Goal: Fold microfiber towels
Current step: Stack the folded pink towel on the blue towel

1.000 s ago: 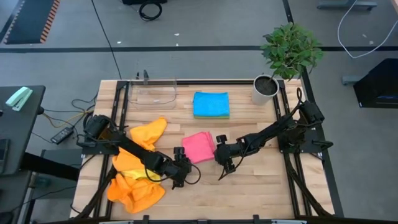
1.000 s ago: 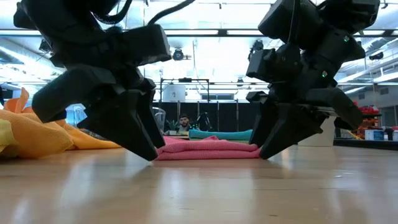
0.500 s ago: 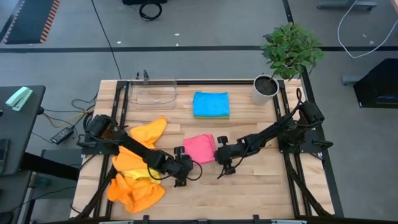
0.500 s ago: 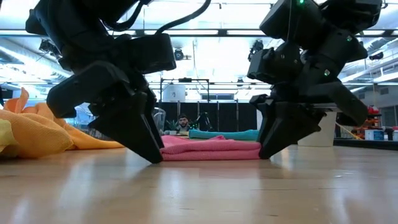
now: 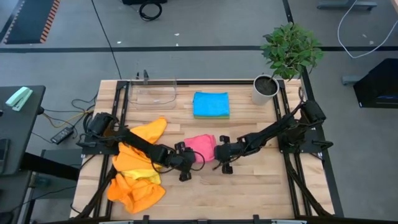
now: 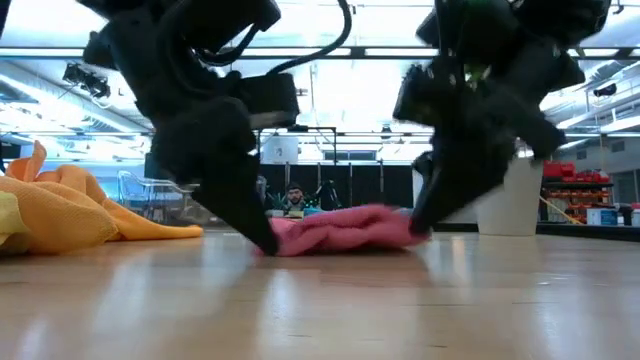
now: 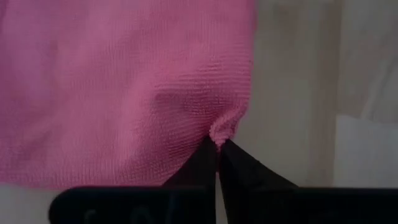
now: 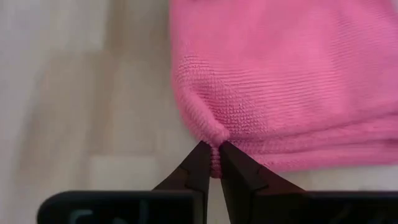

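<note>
Partly hidden: in the high view both grippers cover the near corners of the pink towel (image 5: 200, 144), so its near edge cannot be traced there. In the low view the dark gripper bodies are blurred, and the blue and green towels behind the pink one are blocked from sight. The left wrist view cuts off most of the pink cloth beyond the frame.

Left gripper (image 7: 216, 144): fingers pressed together, pinching a small puckered fold at one corner of the pink towel. Right gripper (image 8: 211, 149): fingers likewise closed to a narrow slit on the other near corner, cloth bunched between the tips.

Pink towel lies mid-table on the wooden table (image 5: 261, 186), between the two grippers. A folded blue towel (image 5: 211, 102) on a green one sits farther back, apart from it. The orange and yellow towels (image 5: 134, 177) are heaped at the left side under the left arm. A clear tray (image 5: 155, 92) and a potted plant (image 5: 277, 68) stand along the far edge.

Change from a second ago: both grippers stood open at the towel's corners and the pink cloth lay flat and square. Now both are closed on it, and the towel is humped up and narrower, its near edge drawn in.
</note>
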You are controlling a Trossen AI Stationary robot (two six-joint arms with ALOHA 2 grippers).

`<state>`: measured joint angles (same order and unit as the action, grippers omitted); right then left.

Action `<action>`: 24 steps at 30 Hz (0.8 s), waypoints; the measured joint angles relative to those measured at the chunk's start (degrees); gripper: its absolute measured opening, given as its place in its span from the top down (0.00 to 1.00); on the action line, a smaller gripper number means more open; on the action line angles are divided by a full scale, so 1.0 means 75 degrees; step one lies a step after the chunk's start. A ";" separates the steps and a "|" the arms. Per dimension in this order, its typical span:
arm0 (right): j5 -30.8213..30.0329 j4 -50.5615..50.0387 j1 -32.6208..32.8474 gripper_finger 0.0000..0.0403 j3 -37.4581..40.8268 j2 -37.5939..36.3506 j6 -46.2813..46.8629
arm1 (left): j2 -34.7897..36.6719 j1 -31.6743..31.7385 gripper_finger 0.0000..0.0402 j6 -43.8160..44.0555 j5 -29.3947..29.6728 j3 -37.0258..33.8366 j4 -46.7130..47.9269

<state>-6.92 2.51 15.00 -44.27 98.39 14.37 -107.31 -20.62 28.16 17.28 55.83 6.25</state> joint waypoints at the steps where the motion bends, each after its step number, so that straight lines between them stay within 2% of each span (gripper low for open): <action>1: 0.0054 -0.0012 -0.0024 0.90 -0.0004 -0.0156 0.0253 | 0.0143 0.0020 0.97 0.0014 -0.0279 -0.0017 0.0157; 5: 0.0141 -0.0182 -0.0144 0.90 -0.0015 -0.0995 0.0866 | 0.0939 0.0191 0.98 0.0170 -0.1098 -0.0012 0.0418; 13: -0.0463 -0.0817 -0.0663 0.90 -0.0026 -0.2608 0.0574 | 0.2373 0.1030 0.98 -0.0123 -0.1067 0.0112 0.1124; 15: -0.0653 -0.1059 -0.0852 0.90 -0.0026 -0.2929 0.0409 | 0.2553 0.1374 0.98 -0.0609 -0.1074 0.0422 0.1730; 19: -0.0889 -0.1125 -0.1386 0.90 -0.0026 -0.3424 -0.0149 | 0.2550 0.2190 0.98 -0.2169 -0.1082 0.1657 0.2768; 24: -0.1072 -0.1238 -0.2613 0.90 -0.0029 -0.3900 -0.1247 | 0.2205 0.3549 0.98 -0.3990 -0.1061 0.3131 0.3580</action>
<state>-14.96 -6.77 -4.60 -44.49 69.14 5.01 -90.77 6.00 -1.77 9.32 79.31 33.10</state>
